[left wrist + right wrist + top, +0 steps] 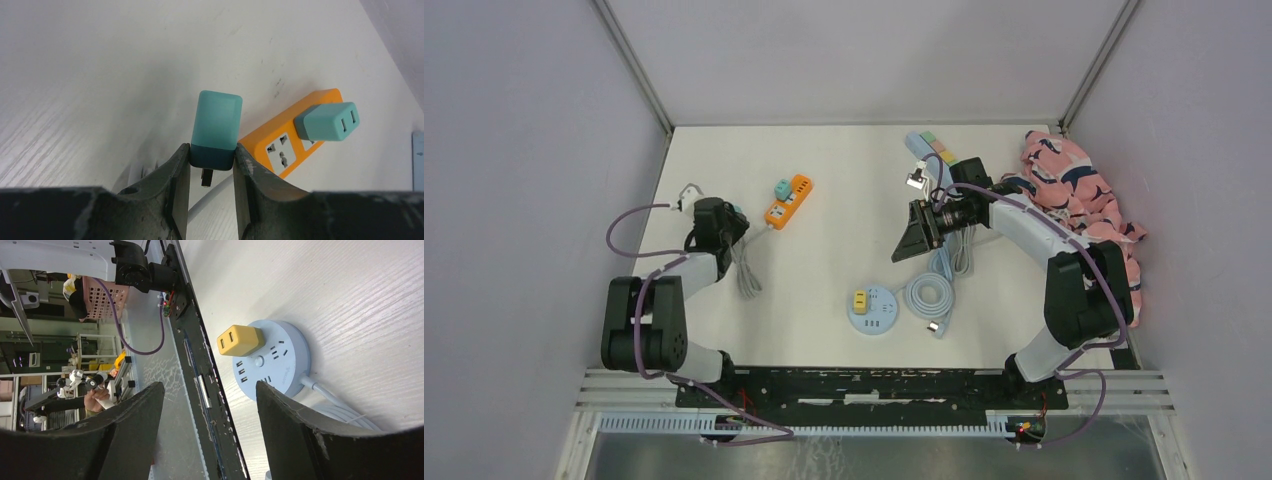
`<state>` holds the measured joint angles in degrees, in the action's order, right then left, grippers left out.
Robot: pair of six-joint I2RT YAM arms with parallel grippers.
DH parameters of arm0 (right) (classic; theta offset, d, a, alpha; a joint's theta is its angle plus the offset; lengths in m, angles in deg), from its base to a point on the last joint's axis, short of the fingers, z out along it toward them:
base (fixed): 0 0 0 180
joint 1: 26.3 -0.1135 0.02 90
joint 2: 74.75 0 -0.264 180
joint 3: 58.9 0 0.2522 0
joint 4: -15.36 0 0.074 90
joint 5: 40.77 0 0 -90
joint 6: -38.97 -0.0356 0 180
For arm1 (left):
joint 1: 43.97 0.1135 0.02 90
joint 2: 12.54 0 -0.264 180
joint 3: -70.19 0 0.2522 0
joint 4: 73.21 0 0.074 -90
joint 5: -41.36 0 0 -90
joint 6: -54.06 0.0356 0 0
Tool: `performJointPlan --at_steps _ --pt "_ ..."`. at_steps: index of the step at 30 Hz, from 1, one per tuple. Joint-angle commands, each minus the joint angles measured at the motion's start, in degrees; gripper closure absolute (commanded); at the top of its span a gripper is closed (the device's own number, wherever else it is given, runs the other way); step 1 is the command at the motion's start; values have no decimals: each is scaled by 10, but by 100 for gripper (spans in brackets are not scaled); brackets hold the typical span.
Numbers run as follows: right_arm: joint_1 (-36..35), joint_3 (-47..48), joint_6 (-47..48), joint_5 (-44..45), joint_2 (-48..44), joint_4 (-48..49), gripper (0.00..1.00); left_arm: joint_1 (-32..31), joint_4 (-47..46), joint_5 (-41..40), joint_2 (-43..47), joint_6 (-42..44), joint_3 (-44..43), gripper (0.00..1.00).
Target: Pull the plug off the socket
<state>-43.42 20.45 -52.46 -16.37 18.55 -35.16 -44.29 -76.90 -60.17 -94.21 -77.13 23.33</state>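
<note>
Teal plastic plug (216, 125), light, rigid and slick-sided, is pinched at its dark base by the left hand (211, 150), with a prong bare and clear of the orange strip (280, 145) at 2 o'clock. Right hand (209, 390) is spread, facing the yellow plug (239, 340) seated in the round socket (285, 365). Likely best to grip its flat sides and pull straight.

Teal plugs, two: the near plug (216, 127) clamped in the left gripper (211, 152), the far plug (327, 121) beyond it on the orange strip (272, 145). One yellow plug (239, 340) ahead of the right gripper (209, 387), on the round socket (285, 360). With the pale strip (929, 148), three sockets. One pink cloth (1074, 185).
</note>
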Motion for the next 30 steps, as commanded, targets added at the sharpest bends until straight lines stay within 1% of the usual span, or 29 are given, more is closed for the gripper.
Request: performJointPlan --at_steps 1,6,10,11,14,16,18,19,21,25,30 --pt "1 27 14 -7 -23 0 26 24 -85 49 -47 -63 -45 69" --pt "1 29 17 -10 -22 -4 27 52 -79 111 -134 -98 -92 63" --pt "1 30 20 -8 -23 -6 27 66 -76 147 -168 -110 -109 57" --pt "1 29 20 -8 -23 -7 27 68 -76 147 -169 -109 -109 53" --pt "1 31 22 -7 -22 -9 27 69 -67 131 -161 -106 -107 29" --pt "1 32 22 -7 -22 -10 27 69 -55 122 -153 -102 -108 16" --pt "1 34 24 -8 -21 -13 27 68 -45 117 -145 -100 -109 13" --pt "1 33 26 -7 -21 -14 27 68 -38 116 -141 -100 -110 9" --pt "1 35 29 -7 -23 -17 27 69 -28 115 -127 -102 -107 7" --pt "1 36 36 -2 -27 -22 27 68 -17 124 -77 -101 -85 7" --pt "1 38 43 0 -32 -28 27 69 -14 159 -7 -102 -41 6"
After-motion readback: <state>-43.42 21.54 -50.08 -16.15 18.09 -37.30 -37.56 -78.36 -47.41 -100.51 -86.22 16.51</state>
